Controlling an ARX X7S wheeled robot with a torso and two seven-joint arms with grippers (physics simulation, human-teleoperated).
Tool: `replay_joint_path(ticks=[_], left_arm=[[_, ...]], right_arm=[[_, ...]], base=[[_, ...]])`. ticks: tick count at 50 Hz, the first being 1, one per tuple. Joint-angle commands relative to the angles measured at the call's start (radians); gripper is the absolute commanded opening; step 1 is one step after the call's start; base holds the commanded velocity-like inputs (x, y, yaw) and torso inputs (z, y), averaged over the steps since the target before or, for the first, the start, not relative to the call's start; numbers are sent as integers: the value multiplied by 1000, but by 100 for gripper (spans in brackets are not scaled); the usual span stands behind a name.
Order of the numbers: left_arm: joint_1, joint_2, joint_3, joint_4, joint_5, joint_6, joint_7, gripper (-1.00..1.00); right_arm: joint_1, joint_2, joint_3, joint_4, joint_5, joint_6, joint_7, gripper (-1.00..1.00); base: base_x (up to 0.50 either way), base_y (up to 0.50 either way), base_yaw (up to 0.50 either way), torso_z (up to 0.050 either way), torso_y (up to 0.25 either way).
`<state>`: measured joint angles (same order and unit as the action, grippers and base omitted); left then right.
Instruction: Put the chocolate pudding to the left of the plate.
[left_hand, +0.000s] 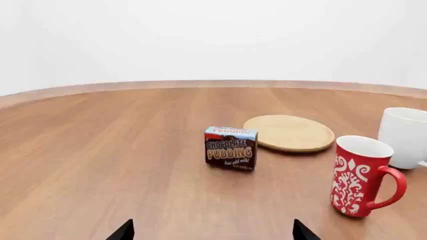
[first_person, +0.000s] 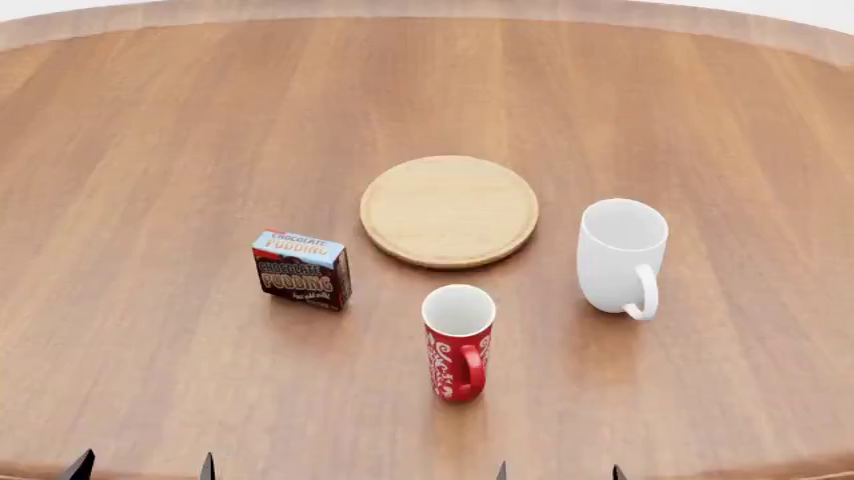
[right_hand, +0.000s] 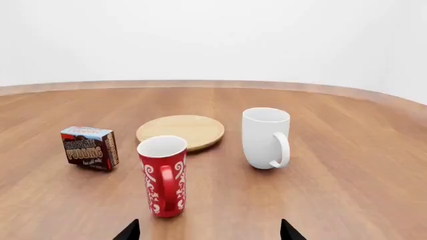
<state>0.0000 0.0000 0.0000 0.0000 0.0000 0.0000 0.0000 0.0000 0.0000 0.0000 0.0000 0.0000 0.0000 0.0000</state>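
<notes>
The chocolate pudding (first_person: 302, 268) (left_hand: 231, 147) (right_hand: 90, 147) is a small dark brown box with a light blue top, standing upright on the table, left of and nearer than the plate (first_person: 450, 210) (left_hand: 289, 132) (right_hand: 180, 131), a flat pale wooden disc. My left gripper (first_person: 140, 467) (left_hand: 212, 231) is open at the near table edge, well short of the box, nothing between its tips. The right gripper (first_person: 558, 470) (right_hand: 209, 231) is open too, in front of the red mug.
A red patterned mug (first_person: 458, 341) (right_hand: 163, 175) (left_hand: 360, 175) stands in front of the plate, handle toward me. A white mug (first_person: 621, 256) (right_hand: 266, 137) (left_hand: 405, 136) stands right of the plate. The wooden table (first_person: 160, 130) extends far on all sides.
</notes>
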Motion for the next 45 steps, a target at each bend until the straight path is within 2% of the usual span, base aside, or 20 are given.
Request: replay_joint_path(ticks=[1,18,45], left_arm=[[-3,-21,25,-3,-21,0,-24,100],[9,-60,81,19,-53,2,-63,100],[8,-92,129,14,-83,11,-93,100]], right_arm=[[4,9,-12,9,9,-6,11,100],[3,55,-78,13,34,-6,73,100],[7,91,-128,17,63,-10,103,100]], base=[[0,0,0,0,0],[0,27,0,0,0],[0,243,0,0,0]])
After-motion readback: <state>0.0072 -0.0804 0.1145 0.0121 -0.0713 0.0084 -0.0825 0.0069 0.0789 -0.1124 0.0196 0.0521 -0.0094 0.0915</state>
